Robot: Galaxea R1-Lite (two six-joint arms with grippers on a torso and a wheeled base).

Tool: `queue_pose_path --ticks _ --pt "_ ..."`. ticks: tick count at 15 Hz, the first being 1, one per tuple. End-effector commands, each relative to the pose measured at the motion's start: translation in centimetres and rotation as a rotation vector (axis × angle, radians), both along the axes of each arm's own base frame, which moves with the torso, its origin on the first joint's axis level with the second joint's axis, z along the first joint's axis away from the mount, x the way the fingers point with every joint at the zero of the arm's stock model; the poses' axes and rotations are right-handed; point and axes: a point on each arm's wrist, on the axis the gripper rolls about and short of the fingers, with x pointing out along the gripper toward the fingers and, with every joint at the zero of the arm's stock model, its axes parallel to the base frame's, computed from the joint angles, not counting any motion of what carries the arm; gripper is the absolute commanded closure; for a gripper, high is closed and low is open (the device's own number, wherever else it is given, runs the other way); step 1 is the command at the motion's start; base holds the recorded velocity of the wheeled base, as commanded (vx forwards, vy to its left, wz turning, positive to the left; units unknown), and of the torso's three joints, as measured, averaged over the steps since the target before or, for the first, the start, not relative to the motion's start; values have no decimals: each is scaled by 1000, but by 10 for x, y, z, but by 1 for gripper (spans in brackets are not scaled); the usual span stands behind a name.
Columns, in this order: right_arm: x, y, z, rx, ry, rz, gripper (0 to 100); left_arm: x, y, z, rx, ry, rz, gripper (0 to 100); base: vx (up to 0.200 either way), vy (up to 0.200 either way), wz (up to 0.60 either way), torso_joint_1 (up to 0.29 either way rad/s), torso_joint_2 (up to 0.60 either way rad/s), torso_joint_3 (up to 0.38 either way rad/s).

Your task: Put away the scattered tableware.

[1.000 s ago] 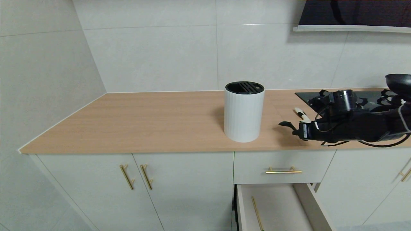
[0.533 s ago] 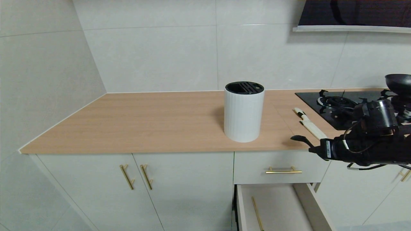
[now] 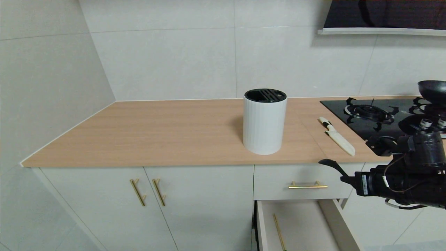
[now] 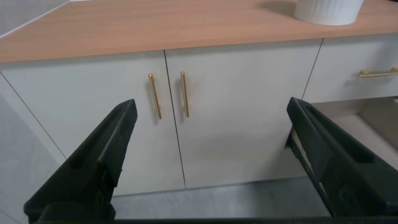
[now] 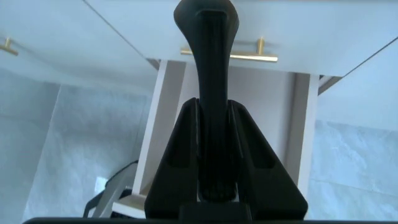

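Note:
My right gripper (image 3: pixel 344 178) hangs in front of the counter's edge, above the open lower drawer (image 3: pixel 329 216). It is shut on a slim black utensil (image 3: pixel 328 162) whose rounded end (image 5: pixel 206 18) sticks out past the fingertips. A cream-handled knife (image 3: pixel 336 136) lies on the wooden counter (image 3: pixel 156 132), to the right of the white ribbed holder with a black slotted top (image 3: pixel 264 122). A thin gold stick (image 3: pixel 278 230) lies in the drawer. My left gripper (image 4: pixel 211 106) is open and low, facing the cabinet doors (image 4: pixel 168 130).
A black gas hob (image 3: pixel 369 111) sits at the counter's right end with a dark pan (image 3: pixel 432 89) on it. The shut upper drawer has a gold handle (image 3: pixel 308 185). Tiled walls close off the back and left.
My right arm has come off the counter, moving toward me with the black utensil; the knife it was covering now lies in full sight.

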Motion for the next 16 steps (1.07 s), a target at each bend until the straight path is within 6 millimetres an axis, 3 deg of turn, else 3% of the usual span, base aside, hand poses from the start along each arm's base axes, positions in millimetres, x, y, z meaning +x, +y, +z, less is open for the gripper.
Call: queue_pose_path --ticks 1,8,16 --pt "-1 2 -4 -2 15 11 100 0 0 0 0 0 0 0 0 0 0 0 0 0" --pt "-2 7 -8 -6 30 32 100 0 0 0 0 0 2 0 0 0 0 -11 22 15" --pt "-1 9 -10 -9 39 35 100 0 0 0 0 0 0 0 0 0 0 -193 461 258"
